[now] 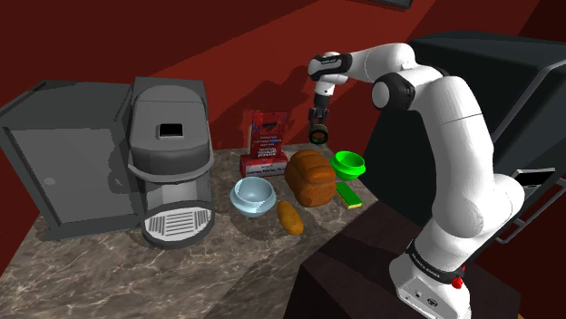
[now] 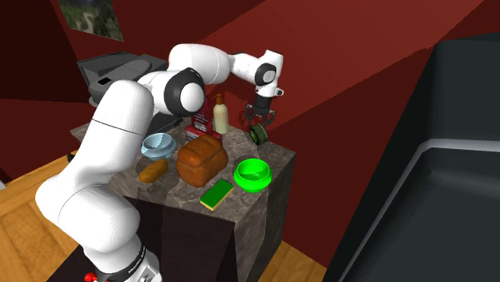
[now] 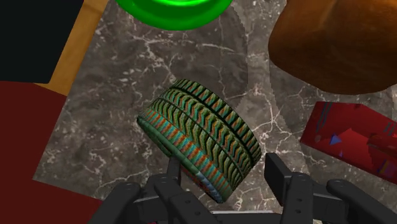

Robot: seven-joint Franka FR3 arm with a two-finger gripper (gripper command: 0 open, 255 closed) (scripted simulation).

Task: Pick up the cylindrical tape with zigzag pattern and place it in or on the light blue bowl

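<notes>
The tape roll (image 3: pixel 200 137), a short cylinder with a green, orange and teal zigzag pattern, sits tilted between my black fingers (image 3: pixel 277 170). My gripper (image 3: pixel 224 167) is shut on it. In the shoulder view the gripper (image 1: pixel 318 125) holds the tape (image 1: pixel 318 137) just above the back of the marble counter (image 1: pixel 109 263), behind the green bowl. The light blue bowl (image 1: pixel 252 195) stands at the counter's middle, in front of the coffee machine's side and well to the left of the gripper there. From the second exterior view, the tape (image 2: pixel 256 134) hangs under the gripper (image 2: pixel 257 126), and the light blue bowl (image 2: pixel 159 145) lies beyond the bread.
A brown loaf (image 1: pixel 310 177), a small bread roll (image 1: pixel 290 217), a green bowl (image 1: pixel 349 164), a green-yellow sponge (image 1: pixel 349 196) and a red box (image 1: pixel 266 140) crowd the counter between tape and bowl. A grey coffee machine (image 1: pixel 170 154) stands left. A cream bottle (image 2: pixel 220 114) is near the box.
</notes>
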